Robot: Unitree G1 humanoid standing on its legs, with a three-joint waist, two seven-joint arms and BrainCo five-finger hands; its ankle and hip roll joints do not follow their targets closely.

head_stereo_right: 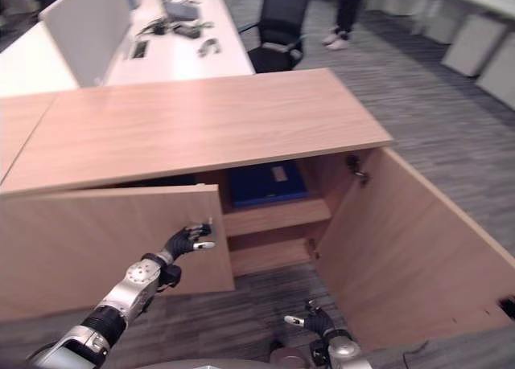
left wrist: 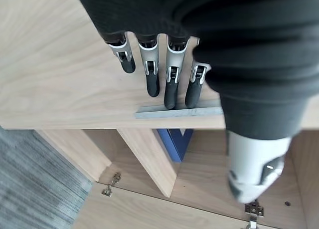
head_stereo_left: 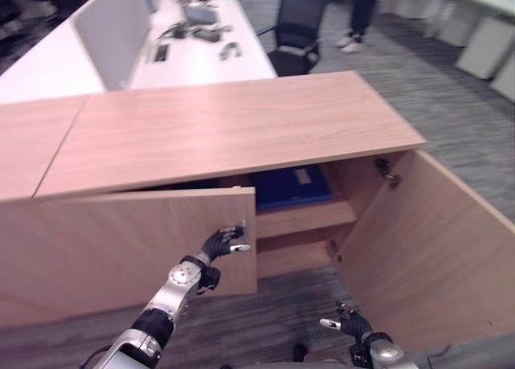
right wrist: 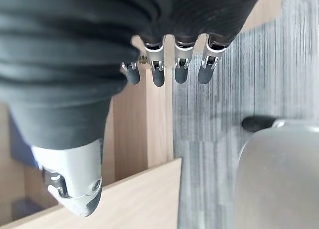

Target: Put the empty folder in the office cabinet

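Observation:
A blue folder (head_stereo_left: 290, 188) lies flat on the upper shelf inside the wooden office cabinet (head_stereo_left: 225, 128), and its edge (left wrist: 174, 139) also shows in the left wrist view. My left hand (head_stereo_left: 221, 244) is open, its straight fingers (left wrist: 149, 74) resting on the face of the left cabinet door (head_stereo_left: 121, 240) by the thin silver handle strip (left wrist: 179, 112) at the door's edge. That door stands half closed. My right hand (head_stereo_left: 350, 325) hangs low over the carpet in front of the cabinet, fingers (right wrist: 182, 69) relaxed and holding nothing.
The right cabinet door (head_stereo_left: 434, 248) is swung wide open towards me. A lower shelf (head_stereo_left: 294, 252) sits under the folder. Behind the cabinet are a white desk (head_stereo_left: 201, 55) with a divider, a black office chair (head_stereo_left: 294, 31) and a person's legs (head_stereo_left: 358, 15).

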